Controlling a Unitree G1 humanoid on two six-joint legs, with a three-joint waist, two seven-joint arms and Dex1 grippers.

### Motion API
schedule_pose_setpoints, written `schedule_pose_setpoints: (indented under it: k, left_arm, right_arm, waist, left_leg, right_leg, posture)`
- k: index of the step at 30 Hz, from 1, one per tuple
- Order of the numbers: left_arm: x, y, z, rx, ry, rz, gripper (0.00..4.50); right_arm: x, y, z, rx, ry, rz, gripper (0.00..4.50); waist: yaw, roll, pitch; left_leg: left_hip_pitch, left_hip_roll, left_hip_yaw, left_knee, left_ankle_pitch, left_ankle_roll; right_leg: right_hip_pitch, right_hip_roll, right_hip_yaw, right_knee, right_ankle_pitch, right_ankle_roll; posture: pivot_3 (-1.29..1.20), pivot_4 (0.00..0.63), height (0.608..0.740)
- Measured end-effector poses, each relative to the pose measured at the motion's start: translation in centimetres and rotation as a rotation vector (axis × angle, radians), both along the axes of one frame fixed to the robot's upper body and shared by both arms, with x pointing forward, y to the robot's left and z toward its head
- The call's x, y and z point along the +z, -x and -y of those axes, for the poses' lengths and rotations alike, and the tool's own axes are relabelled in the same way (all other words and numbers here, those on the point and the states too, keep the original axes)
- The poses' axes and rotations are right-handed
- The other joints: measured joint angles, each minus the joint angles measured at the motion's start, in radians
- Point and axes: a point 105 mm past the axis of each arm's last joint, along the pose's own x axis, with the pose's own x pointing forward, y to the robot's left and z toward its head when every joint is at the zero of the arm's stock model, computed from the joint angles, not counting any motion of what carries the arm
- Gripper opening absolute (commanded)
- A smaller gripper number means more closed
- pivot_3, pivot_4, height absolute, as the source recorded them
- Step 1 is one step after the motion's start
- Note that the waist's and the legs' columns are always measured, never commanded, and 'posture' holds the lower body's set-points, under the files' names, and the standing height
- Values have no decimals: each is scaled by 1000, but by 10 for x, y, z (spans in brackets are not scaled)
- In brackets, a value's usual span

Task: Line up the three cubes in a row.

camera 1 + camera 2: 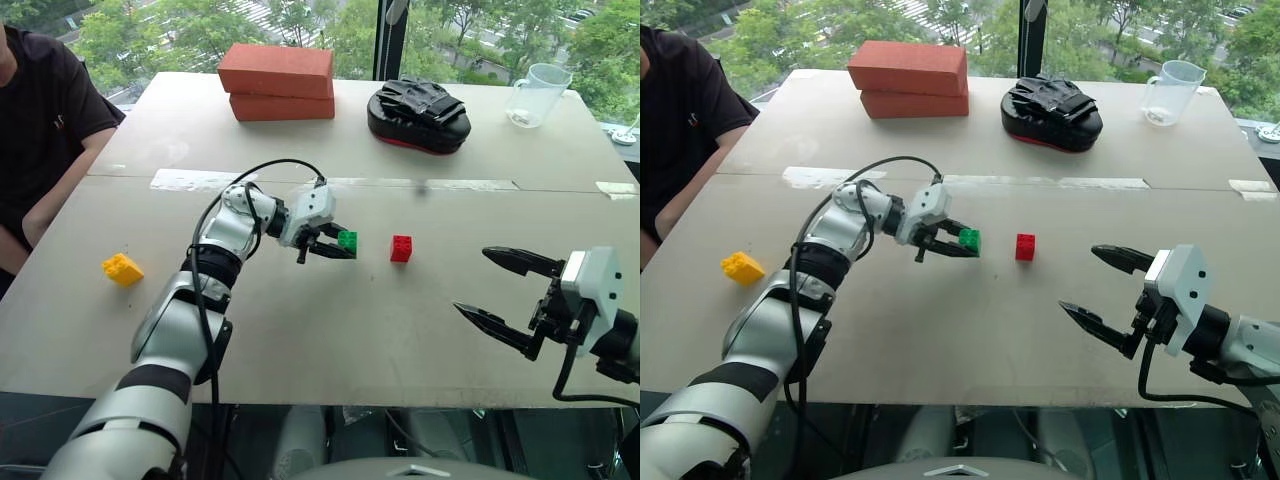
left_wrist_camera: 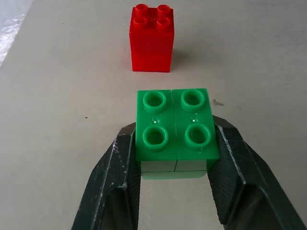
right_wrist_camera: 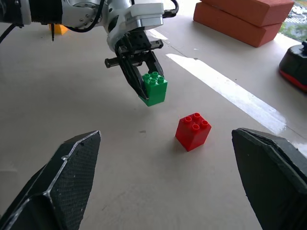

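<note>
So going left to right across the table (image 1: 330,330): a person in a black shirt (image 1: 40,100) sat at the far left edge, just watching as far as I could tell. The yellow cube (image 1: 122,269) sat on its own near that left edge, well apart from the other two. Then the left gripper (image 1: 333,247) had its two black fingers clamped on the green cube (image 1: 347,240), pinching it from both sides. In the right wrist view the green one looked lifted a bit off the table and slightly tilted. Just beside it, with a small gap, stood the red cube (image 1: 401,248), upright on the table. Over on the right, the right gripper (image 1: 500,295) hung with its fingers spread wide and nothing in them, near the front edge.

Progress-wise, I'd say roughly the middle of the job. Green was about to go down next to red, so that pair was nearly sorted, but it wasn't released yet. Yellow hadn't been brought over at all, so that's the big leftover step.

Count: three cubes (one yellow, one green, one red), two big red-orange bricks (image 1: 277,82) stacked at the back, one black padded mitt (image 1: 418,115), one clear measuring cup (image 1: 537,95).
</note>
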Motion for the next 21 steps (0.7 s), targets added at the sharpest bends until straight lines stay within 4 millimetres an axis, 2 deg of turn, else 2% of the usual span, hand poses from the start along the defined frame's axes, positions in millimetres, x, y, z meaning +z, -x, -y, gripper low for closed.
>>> schedule_pose_setpoints:
  k: [5, 19, 21]
  left_arm:
    - [-2, -4, -1, 2, -22, 4, 1276]
    - [-5, -14, 13, 46, -18, 25, 1276]
    - [-8, -14, 12, 49, -26, 18, 2292]
  right_arm:
    - [-5, 2, 6, -47, 2, -25, 4500]
    - [-10, 5, 10, -68, 27, -24, 4500]
    - [-10, 5, 10, -69, 29, -26, 4500]
  waist:
    - [3, 0, 0]
    - [4, 0, 0]
    - [4, 0, 0]
  left_leg:
    - [-1, 0, -3, 3, -2, 4]
    - [-1, -1, -5, 5, -2, 4]
    - [-1, -1, -6, 5, -2, 4]
  right_leg:
    - [1, 0, -3, 1, 0, 0]
    - [3, -1, -5, 1, 0, 1]
    - [3, -1, -6, 1, 0, 1]
  posture:
    - [0, 150, 737]
    - [0, 150, 737]
    - [0, 150, 737]
